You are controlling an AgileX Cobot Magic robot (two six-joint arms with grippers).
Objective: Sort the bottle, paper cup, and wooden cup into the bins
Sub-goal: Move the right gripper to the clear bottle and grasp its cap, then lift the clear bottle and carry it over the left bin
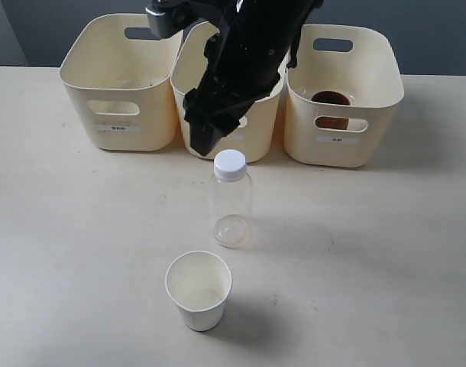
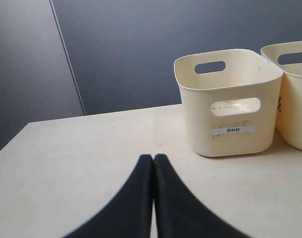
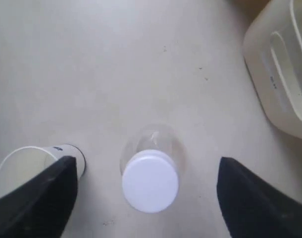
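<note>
The right claw (image 3: 146, 198) is spread wide above the bottle (image 1: 231, 199), which stands upright at the centre of the table (image 1: 386, 260). The paper cup (image 1: 199, 289) sits lower centre. The wooden cup (image 1: 331, 109) lies in the upper-right bin (image 1: 370, 84). The left claw (image 2: 153, 163) is pressed together.

bottle (image 1: 231, 200) stands upright mid-table, paper cup (image 1: 199, 290) nearer; wooden cup (image 1: 331, 109) sits in the right bin (image 1: 370, 84).

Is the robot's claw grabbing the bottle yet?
Apart. In the right wrist view the gripper is wide open, with bare table between each finger and the bottle cap.
</note>
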